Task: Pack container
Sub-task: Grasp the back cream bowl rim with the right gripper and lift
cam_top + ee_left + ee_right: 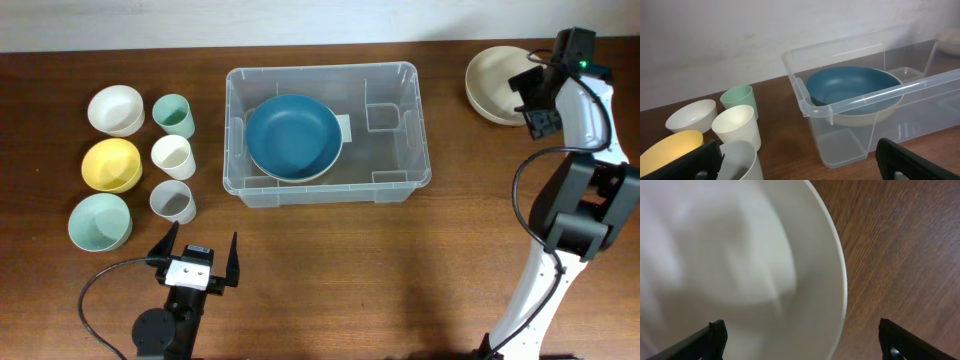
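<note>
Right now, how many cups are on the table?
3, in a column left of the container: green cup farthest back, white cup in the middle, grey cup at the front. None looks hidden.

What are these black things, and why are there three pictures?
They are two robot arms, each ending in a claw. One picture looks down from above the table; the other two come from small cameras on the wrists. On the wooden table sits a clear container with a blue bowl inside. Left of it stand a white bowl, yellow bowl, pale green bowl, green cup, white cup and grey cup. The left claw is open near the cups, holding nothing. The right claw hangs open over a beige bowl.
</note>
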### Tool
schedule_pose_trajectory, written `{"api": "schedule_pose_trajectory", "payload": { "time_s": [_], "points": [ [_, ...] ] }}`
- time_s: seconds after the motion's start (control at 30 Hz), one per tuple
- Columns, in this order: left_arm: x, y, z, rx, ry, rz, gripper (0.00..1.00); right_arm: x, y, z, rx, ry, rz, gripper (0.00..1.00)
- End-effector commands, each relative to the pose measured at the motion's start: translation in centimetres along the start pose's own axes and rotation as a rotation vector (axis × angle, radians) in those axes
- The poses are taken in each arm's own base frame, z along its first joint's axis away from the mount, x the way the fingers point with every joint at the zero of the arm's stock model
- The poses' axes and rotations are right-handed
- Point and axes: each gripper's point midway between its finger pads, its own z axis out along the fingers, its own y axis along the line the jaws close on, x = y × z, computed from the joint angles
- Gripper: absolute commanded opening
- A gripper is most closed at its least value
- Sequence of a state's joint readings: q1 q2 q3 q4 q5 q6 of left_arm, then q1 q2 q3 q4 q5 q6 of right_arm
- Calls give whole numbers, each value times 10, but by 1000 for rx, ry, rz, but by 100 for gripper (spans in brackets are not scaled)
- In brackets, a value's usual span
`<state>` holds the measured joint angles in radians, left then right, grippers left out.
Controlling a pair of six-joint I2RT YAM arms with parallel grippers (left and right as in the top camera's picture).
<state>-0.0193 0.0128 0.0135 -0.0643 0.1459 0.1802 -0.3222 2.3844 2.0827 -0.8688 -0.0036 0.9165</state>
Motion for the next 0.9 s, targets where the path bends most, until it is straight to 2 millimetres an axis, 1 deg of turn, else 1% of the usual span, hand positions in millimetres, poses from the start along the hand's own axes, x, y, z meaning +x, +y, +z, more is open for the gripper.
{"api": "schedule_pose_trajectory", "payload": {
  "time_s": [0.0,0.17,0.23,0.4,0.5,0.63,0.87],
  "points": [
    [2,1,0,-5,2,16,100,4,-14,22,42,18,14,92],
    [2,1,0,-4,2,16,100,6,-17,30,51,25,14,91],
    [2,1,0,-4,2,16,100,6,-16,30,50,23,11,88],
    [2,1,0,-4,2,16,100,3,-14,30,39,12,4,87],
    [2,1,0,-4,2,16,100,3,-13,30,38,11,4,82],
    [2,1,0,-4,2,16,100,4,-15,32,42,14,4,81],
    [2,1,0,-4,2,16,100,9,-21,45,61,33,4,79]
  ]
}}
